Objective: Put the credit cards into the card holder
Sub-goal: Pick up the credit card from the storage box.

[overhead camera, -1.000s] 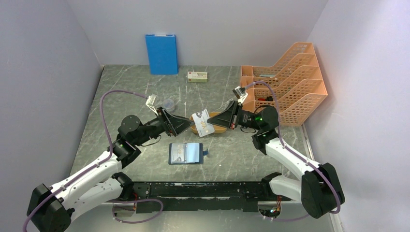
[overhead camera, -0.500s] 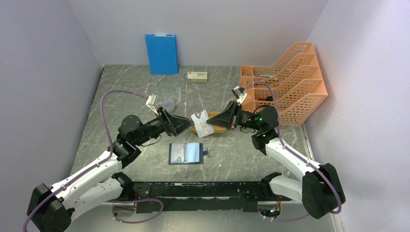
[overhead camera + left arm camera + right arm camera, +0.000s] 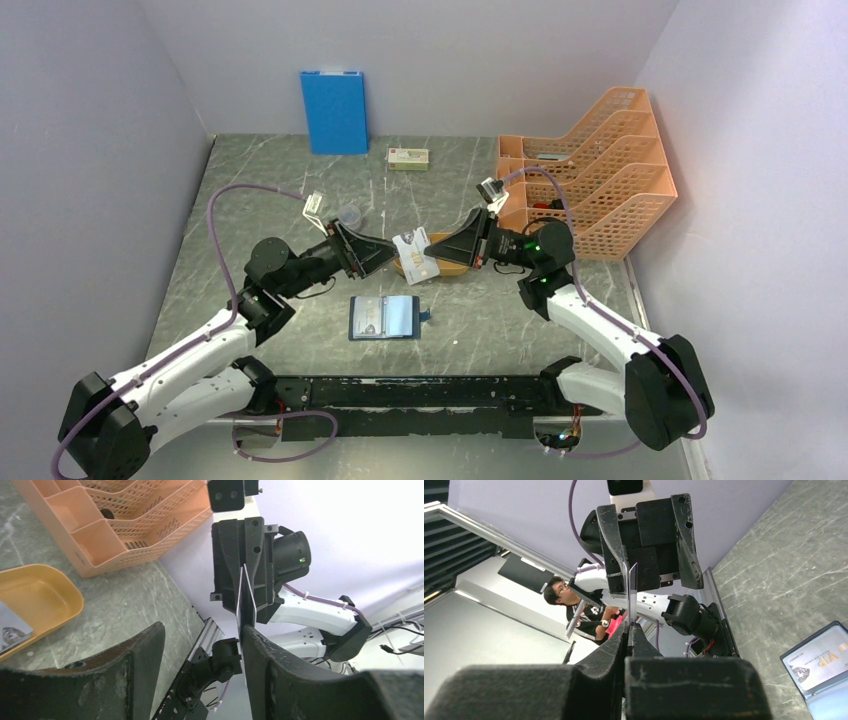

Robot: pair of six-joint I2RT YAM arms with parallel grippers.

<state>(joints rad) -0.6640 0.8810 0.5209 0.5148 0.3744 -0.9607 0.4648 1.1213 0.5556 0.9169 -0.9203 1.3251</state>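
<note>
My right gripper [image 3: 436, 250] is shut on a pale credit card [image 3: 411, 243] and holds it in the air above the orange tray [image 3: 452, 266]. In the right wrist view the card [image 3: 632, 592] shows edge-on, rising from the closed jaws [image 3: 629, 626]. My left gripper [image 3: 390, 256] faces it, open; in the left wrist view [image 3: 200, 630] the card [image 3: 245, 597] lies by the inner face of the right finger. Another card [image 3: 426, 269] rests in the tray. The navy card holder [image 3: 385, 317] lies open on the table, a card in its left sleeve.
An orange file rack [image 3: 590, 170] stands at the back right. A blue board [image 3: 334, 110] leans on the back wall, a white box with red label [image 3: 409, 158] beside it. A small clear cup [image 3: 349, 215] sits behind my left gripper.
My left gripper has edged closer around the held card, and the card has shifted slightly left. The card holder has not moved.
</note>
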